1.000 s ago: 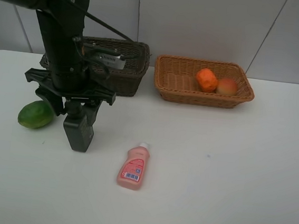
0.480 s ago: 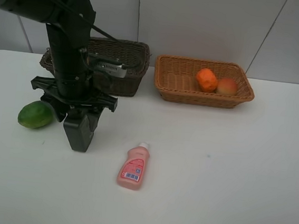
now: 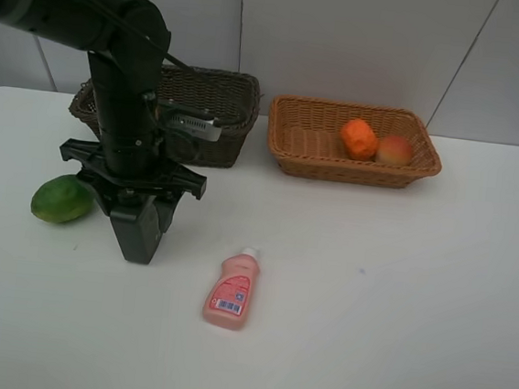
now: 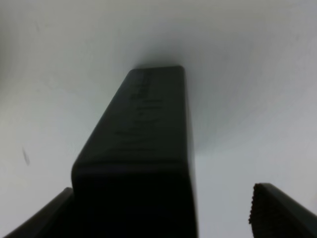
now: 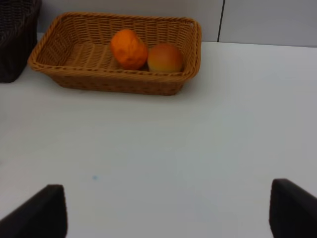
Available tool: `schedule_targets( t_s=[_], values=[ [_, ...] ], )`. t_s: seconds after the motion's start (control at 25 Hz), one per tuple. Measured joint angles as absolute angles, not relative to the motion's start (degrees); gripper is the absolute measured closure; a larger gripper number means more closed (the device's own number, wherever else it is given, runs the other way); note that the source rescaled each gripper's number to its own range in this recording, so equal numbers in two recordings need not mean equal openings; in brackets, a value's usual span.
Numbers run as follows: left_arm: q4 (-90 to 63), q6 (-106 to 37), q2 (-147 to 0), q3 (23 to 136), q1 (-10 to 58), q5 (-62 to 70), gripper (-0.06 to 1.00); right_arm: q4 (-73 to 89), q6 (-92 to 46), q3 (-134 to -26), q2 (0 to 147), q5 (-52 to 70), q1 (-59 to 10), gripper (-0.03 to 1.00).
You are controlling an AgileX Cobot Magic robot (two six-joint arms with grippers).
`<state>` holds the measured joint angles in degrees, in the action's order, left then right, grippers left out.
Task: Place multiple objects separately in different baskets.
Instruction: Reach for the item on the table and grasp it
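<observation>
The dark green box stands on the table, seen close up in the left wrist view [image 4: 143, 134]. My left gripper [image 3: 137, 203] is open, lowered around the box, with a gap at one finger [image 4: 280, 213]. A green round fruit [image 3: 61, 198] lies to the left. A pink white-capped bottle [image 3: 230, 290] lies flat to the right. An orange [image 3: 359, 139] and a peach [image 3: 393, 150] sit in the light tan basket [image 3: 305, 153]. The dark brown basket [image 3: 222, 108] stands behind the arm. My right gripper [image 5: 168, 210] is open and empty. The mauve cup is out of view.
The left arm [image 3: 123, 80] rises in front of the dark basket and hides part of it. The right wrist view shows the tan basket [image 5: 114, 79] ahead and a corner of the dark basket [image 5: 15, 44]. A white wall stands behind the table.
My left gripper has come down lower around the dark green box and shifted slightly right. The box, the other objects and the baskets have not moved.
</observation>
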<state>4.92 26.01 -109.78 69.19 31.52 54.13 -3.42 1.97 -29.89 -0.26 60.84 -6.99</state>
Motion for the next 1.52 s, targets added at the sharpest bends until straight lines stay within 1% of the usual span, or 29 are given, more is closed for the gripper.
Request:
schedule_targets(
  t_s=[0.32, 0.56, 1.0, 1.08, 1.2, 1.36, 1.44, 1.48, 1.52],
  values=[
    [4.72, 26.01, -110.35, 67.6, 31.52, 53.75, 0.07, -3.42, 1.97, -29.89, -0.26, 60.84, -6.99, 0.3],
    [4.29, 26.01, -110.35, 67.6, 31.52, 50.83, 0.06, -3.42, 1.97, -29.89, -0.26, 60.84, -6.99, 0.3],
    [4.11, 26.01, -110.35, 67.6, 31.52, 50.77, 0.07, -3.42, 1.97, -29.89, -0.26, 60.84, -6.99, 0.3],
    [4.11, 26.01, -110.35, 67.6, 31.52, 50.95, 0.09, -3.42, 1.97, -29.89, -0.26, 60.84, -6.99, 0.3],
    [4.16, 26.01, -110.35, 67.6, 31.52, 51.11, 0.16, -3.42, 1.97, -29.89, -0.26, 60.84, -6.99, 0.3],
    [4.72, 26.01, -110.35, 67.6, 31.52, 51.49, 0.31, -3.42, 1.97, -29.89, -0.26, 60.84, -6.99, 0.3],
    [4.88, 26.01, -110.35, 67.6, 31.5, 51.49, 0.41, -3.42, 1.97, -29.89, -0.26, 60.84, -6.99, 0.3],
    [4.88, 26.01, -110.35, 67.6, 31.5, 51.49, 0.43, -3.42, 1.97, -29.89, -0.26, 60.84, -6.99, 0.3],
    [4.88, 26.01, -110.35, 67.6, 31.5, 51.49, 0.44, -3.42, 1.97, -29.89, -0.26, 60.84, -6.99, 0.3]
  ],
)
